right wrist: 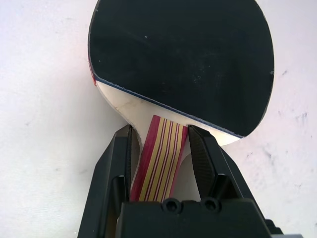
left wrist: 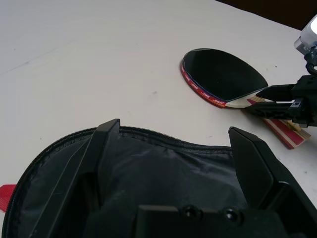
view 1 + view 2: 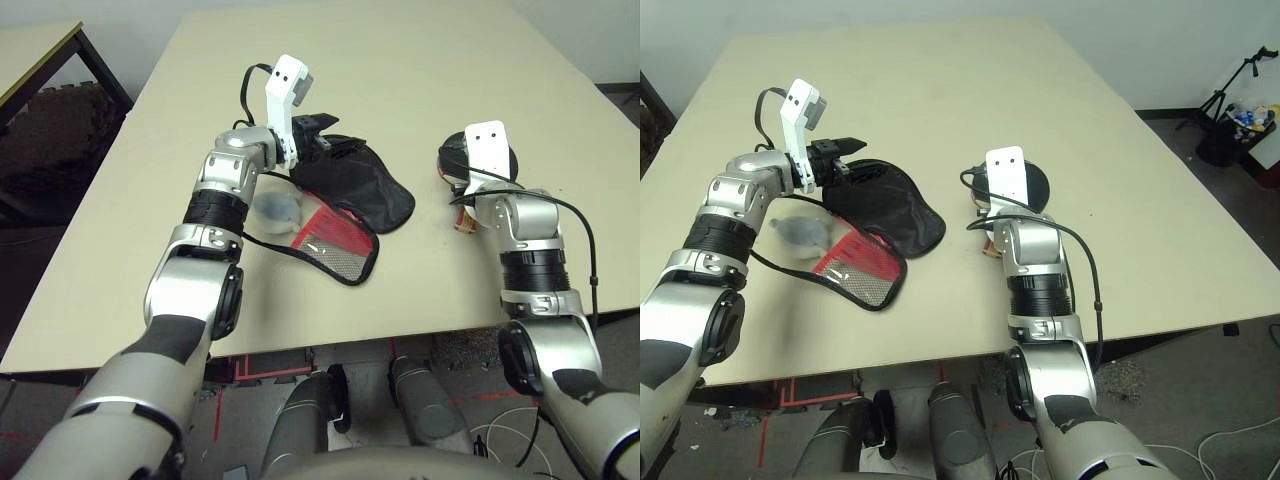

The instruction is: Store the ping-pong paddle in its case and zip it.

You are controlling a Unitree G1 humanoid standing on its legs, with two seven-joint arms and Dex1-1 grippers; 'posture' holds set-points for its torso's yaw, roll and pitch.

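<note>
The ping-pong paddle (image 1: 181,64) lies flat on the table to the right of the case, black face up. Its striped handle (image 1: 159,158) sits between the fingers of my right gripper (image 1: 158,130), which press on both of its sides. From the head camera the paddle (image 3: 452,158) is partly hidden behind my right wrist. The case (image 3: 355,190) lies open at the table's middle, with its black half spread out and its red mesh panel (image 3: 335,240) toward me. My left gripper (image 2: 173,128) hovers open over the black half's zipper rim, holding nothing.
A grey-blue soft lump (image 3: 275,207) rests in the case's see-through front half under my left forearm. The beige table (image 3: 400,60) stretches bare behind both things. Its front edge (image 3: 300,345) runs close to my body. A dark side table (image 3: 40,60) stands at the far left.
</note>
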